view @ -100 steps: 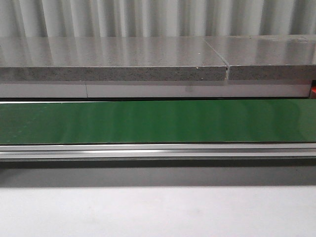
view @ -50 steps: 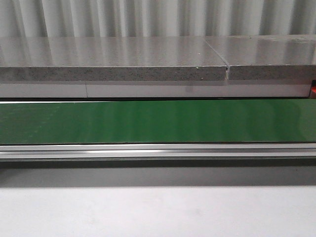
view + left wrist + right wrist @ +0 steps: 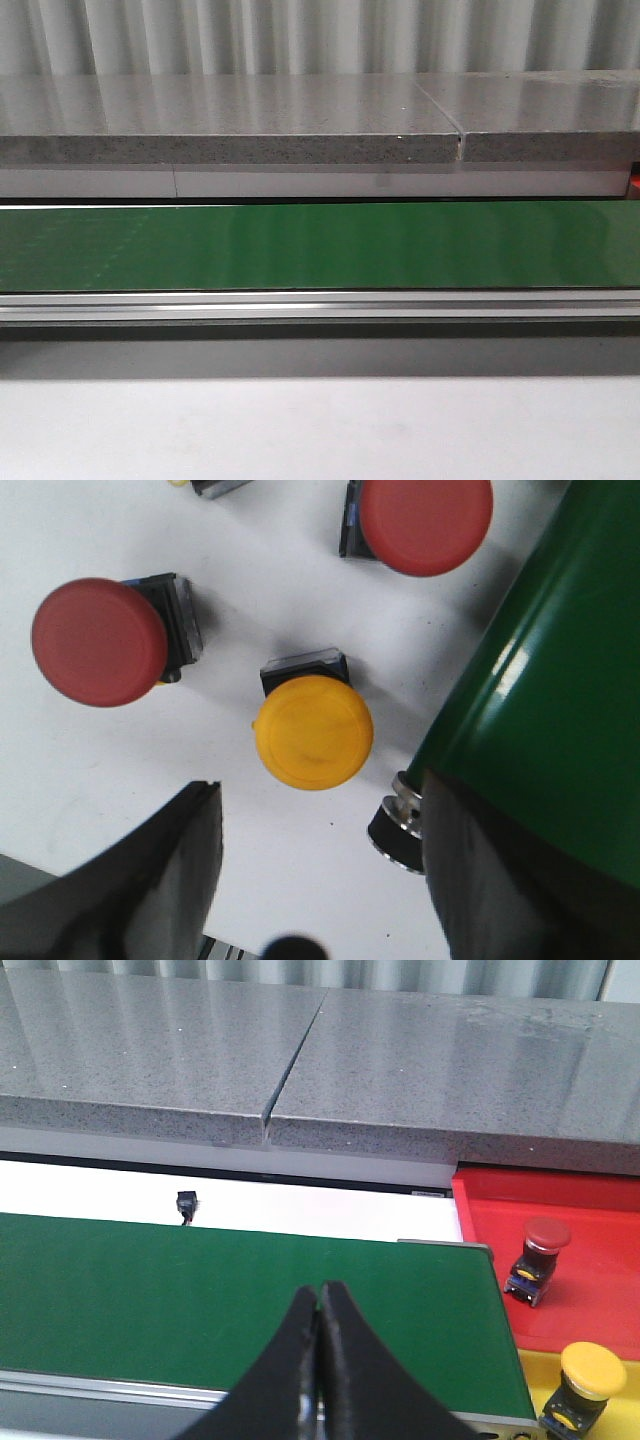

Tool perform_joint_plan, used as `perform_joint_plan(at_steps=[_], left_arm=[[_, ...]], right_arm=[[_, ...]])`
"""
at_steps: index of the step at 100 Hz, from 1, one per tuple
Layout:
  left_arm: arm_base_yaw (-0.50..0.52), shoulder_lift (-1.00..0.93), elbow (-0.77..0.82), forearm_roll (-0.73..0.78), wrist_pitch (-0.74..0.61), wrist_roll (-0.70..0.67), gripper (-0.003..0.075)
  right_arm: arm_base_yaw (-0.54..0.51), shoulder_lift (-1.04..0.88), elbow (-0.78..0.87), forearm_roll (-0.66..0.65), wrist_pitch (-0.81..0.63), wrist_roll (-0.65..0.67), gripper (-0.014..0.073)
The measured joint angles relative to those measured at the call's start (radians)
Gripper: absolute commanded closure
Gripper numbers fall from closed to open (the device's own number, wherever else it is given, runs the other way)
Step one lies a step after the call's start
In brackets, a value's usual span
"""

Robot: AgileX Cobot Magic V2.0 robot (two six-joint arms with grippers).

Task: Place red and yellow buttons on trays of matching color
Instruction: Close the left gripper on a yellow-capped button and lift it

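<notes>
In the left wrist view my left gripper is open and empty above a white surface, its fingers either side of bare surface. A yellow button lies just beyond the fingertips. Two red buttons lie further off. In the right wrist view my right gripper is shut and empty over the green belt. A red button stands on the red tray and a yellow button on the yellow tray. The front view shows no gripper and no button.
The green conveyor belt runs across the front view, with a metal rail in front and a grey stone ledge behind. The belt's end and roller sit close to my left gripper's finger.
</notes>
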Motion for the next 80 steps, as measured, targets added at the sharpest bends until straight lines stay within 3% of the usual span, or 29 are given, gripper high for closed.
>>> perform_joint_plan(at_steps=[69, 80], left_arm=[[0.0, 0.16, -0.032, 0.006, 0.002, 0.0, 0.0301], [0.0, 0.174, -0.034, 0.006, -0.002, 0.0, 0.0357]], right_arm=[[0.0, 0.0, 0.0, 0.0, 0.0, 0.0, 0.066], [0.0, 0.0, 0.0, 0.0, 0.0, 0.0, 0.066]])
